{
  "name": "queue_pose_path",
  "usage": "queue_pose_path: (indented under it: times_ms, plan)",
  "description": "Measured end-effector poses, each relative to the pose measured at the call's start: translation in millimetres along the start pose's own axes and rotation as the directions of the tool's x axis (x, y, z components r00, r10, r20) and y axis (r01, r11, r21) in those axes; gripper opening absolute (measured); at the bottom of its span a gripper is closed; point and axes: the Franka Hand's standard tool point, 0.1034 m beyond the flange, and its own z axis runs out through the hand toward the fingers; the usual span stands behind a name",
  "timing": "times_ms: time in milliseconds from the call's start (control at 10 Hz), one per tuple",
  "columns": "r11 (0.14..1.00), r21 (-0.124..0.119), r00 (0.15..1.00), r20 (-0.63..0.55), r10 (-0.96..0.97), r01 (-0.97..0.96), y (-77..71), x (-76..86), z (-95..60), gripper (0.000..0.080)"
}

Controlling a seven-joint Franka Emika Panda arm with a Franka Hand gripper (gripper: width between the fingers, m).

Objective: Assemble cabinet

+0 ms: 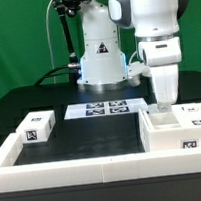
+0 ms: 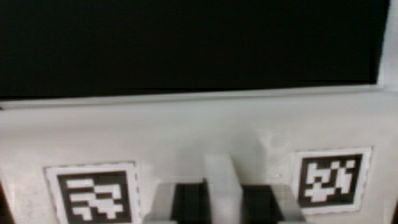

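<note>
The cabinet [image 1: 178, 131], a large white boxy body with tags, stands at the exterior view's right, against the border rail. My gripper [image 1: 164, 106] comes straight down into it. In the wrist view the gripper [image 2: 217, 192] has its two dark fingers [image 2: 185, 203] close together, with a thin white upright piece [image 2: 214, 130] between them and a tag on either side. The jaws look shut on that piece. A small white tagged block [image 1: 36, 128] lies apart at the exterior view's left.
The marker board [image 1: 97, 110] lies in the middle, in front of the robot's base [image 1: 101, 58]. A low white border rail [image 1: 76, 171] runs along the front and both sides of the black table.
</note>
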Motion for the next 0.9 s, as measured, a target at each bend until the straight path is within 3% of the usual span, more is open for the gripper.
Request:
queue_pose_path:
  times_ms: [500,700,900]
  plan:
    - [1.000,-0.020,0.999,0.049,0.005,-0.004,3.4,-5.1,-43.5,0.0068]
    - [1.000,-0.022,0.999,0.051,-0.005,0.006,15.6,-18.9,-50.3,0.0068]
    - [1.000,-0.014,0.999,0.041,0.010,-0.009,26.1,-25.9,-44.4,0.0068]
